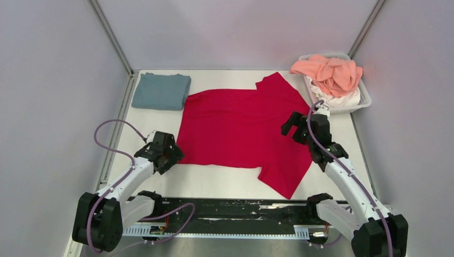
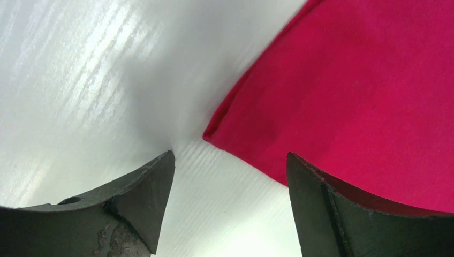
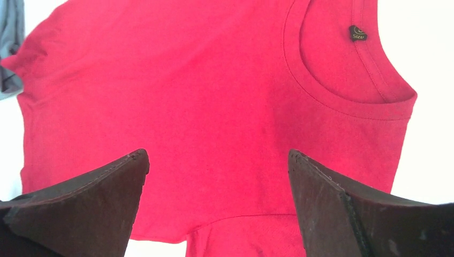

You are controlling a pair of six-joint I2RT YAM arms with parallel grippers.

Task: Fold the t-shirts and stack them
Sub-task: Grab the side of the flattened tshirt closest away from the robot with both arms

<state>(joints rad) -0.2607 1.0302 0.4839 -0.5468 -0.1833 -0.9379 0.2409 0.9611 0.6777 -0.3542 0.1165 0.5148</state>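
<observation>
A crimson red t-shirt (image 1: 241, 128) lies spread flat in the middle of the table, collar toward the right. My left gripper (image 1: 172, 156) is open and empty, low at the shirt's near-left hem corner; in the left wrist view the corner (image 2: 214, 131) lies just ahead of the open gripper (image 2: 230, 160). My right gripper (image 1: 292, 126) is open and empty above the shirt's right part; in the right wrist view (image 3: 218, 158) the red cloth (image 3: 176, 96) and collar (image 3: 342, 85) lie below. A folded blue-grey t-shirt (image 1: 161, 91) lies at the back left.
A white slatted basket (image 1: 367, 99) stands at the back right, holding a crumpled salmon pink shirt (image 1: 329, 72) over a white one (image 1: 342, 100). Grey walls close in the table on three sides. A black rail (image 1: 230, 209) runs along the near edge.
</observation>
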